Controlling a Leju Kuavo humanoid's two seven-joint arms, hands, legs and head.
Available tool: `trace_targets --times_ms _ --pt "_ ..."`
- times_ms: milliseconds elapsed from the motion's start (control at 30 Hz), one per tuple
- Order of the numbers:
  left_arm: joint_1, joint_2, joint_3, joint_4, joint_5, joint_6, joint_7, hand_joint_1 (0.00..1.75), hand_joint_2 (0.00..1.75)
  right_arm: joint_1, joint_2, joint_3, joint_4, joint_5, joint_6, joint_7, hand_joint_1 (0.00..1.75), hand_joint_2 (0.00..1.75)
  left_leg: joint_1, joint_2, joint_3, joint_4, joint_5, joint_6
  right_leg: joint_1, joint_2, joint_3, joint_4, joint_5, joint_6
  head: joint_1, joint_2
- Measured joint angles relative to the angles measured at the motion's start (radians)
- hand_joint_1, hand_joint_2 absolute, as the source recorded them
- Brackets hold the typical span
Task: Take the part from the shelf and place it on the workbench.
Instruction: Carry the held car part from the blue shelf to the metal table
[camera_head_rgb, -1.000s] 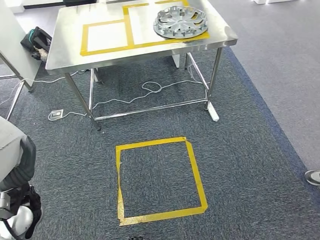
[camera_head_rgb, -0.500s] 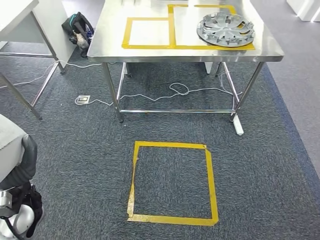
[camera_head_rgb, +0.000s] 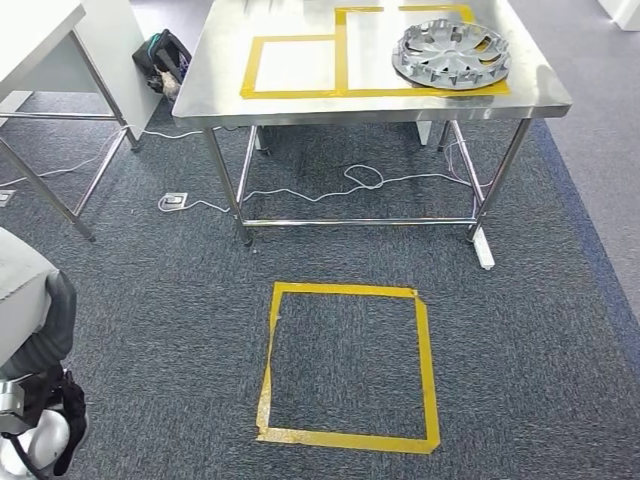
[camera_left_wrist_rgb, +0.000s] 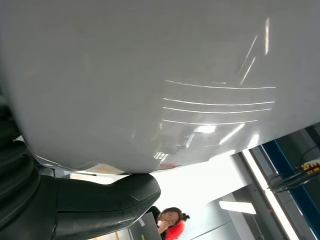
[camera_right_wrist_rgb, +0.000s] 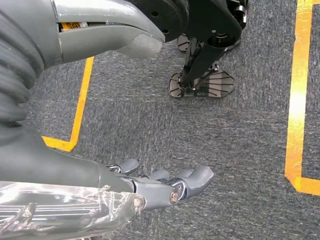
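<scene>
Carrying stage: left hand (camera_left_wrist_rgb: 75, 207) looks clamped on the grey part (camera_left_wrist_rgb: 151, 75), thumb tucked under its edge. Right hand (camera_right_wrist_rgb: 162, 187) hangs slack, holding nothing. Counter (camera_head_rgb: 226, 95) sits well ahead of both hands. Next call: step up to the yellow floor square (camera_head_rgb: 347, 365).

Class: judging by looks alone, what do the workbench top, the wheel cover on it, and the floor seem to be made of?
Workbench: likely stainless steel, a brushed grey sheen with soft reflections. Wheel cover: silvery and glossy; plastic or metal cannot be told. Floor: dark grey carpet, with a speckled, matte, fibrous texture.
</scene>
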Motion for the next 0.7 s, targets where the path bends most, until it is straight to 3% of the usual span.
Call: trace_targets --times_ms 67,367,700 --pt "0.000 0.000 0.000 0.000 0.001 0.000 0.001 1.75 1.75 0.000 0.000 0.000 0.000 0.000 0.000 0.000 0.00 1.75 0.003 0.000 0.000 -0.002 0.000 -0.017 0.001 0.000 0.000 0.000 0.000 -0.002 0.000 0.000" --pt "0.000 0.012 -0.003 0.000 -0.003 0.000 0.008 1.75 1.75 -0.001 0.000 0.000 0.000 0.003 -0.006 -0.001 0.00 1.75 0.001 0.000 -0.001 -0.001 0.000 -0.019 -0.001 0.000 0.001 -0.002 0.001 -0.001 0.001 0.000" --pt "-0.010 0.053 -0.026 0.000 0.001 0.000 0.015 1.75 1.75 0.009 0.000 -0.004 -0.001 -0.013 -0.010 -0.017 0.00 1.75 -0.009 0.000 -0.002 0.005 -0.012 0.007 -0.011 0.000 0.008 -0.007 0.006 0.019 0.000 0.000"
